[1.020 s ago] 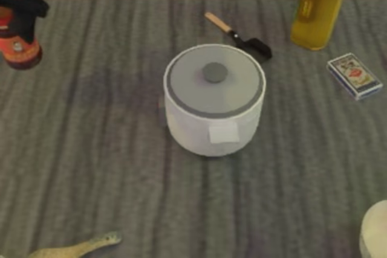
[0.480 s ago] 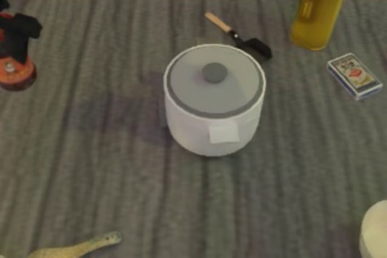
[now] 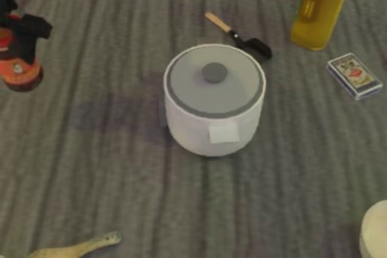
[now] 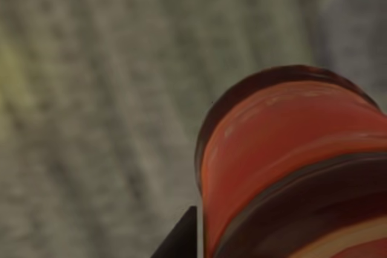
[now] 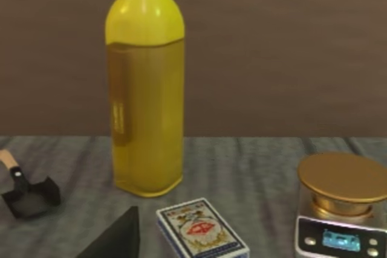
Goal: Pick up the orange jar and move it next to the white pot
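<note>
While well apart from the white pot (image 3: 214, 98), orange jar (image 3: 19, 64) clenched in left gripper (image 3: 21, 34) jaws.

Place: rendered tabletop set with a kitchen flavour, not a real room
Surface: counter (image 3: 109, 167) covered in grey, streaky cloth
Backdrop: plain brown wall (image 5: 272, 46) behind the far edge, no windows or fittings seen
Cookware: white pot (image 3: 214, 98) with grey lid and round knob, mid-counter
Pantry goods: tall yellow bottle (image 5: 145, 89) with dark cap; orange jar (image 3: 18, 58) at far left
Utensils: small black scoop with wooden handle (image 3: 239, 35); pale spoon-like piece (image 3: 78, 247) at near edge
Weighing: small scale with brass pan (image 5: 341, 206)
Odd item: box of playing cards (image 3: 355, 75)
</note>
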You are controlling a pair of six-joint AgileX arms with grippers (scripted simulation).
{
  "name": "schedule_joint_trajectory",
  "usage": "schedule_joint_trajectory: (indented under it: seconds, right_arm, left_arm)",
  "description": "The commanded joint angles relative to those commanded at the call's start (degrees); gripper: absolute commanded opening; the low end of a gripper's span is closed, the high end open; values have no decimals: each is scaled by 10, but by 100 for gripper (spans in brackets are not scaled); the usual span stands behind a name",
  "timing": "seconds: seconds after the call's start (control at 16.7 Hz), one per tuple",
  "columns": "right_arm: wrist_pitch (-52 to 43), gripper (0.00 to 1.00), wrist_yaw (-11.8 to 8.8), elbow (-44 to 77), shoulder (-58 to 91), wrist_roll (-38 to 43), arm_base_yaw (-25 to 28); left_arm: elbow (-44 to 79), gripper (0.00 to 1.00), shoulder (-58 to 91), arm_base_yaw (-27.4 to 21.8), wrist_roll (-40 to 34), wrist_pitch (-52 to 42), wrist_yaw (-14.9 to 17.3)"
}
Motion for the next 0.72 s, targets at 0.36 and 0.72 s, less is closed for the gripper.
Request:
schedule_joint_trajectory:
  seconds: [0.36, 0.72]
  right_arm:
    - [0, 100, 0, 0, 0, 0, 0]
    - [0, 100, 0, 0, 0, 0, 0]
  left_arm:
    - [-60, 0, -3, -86, -190, 56, -22]
    - [-115, 0, -8, -165, -356, 109, -43]
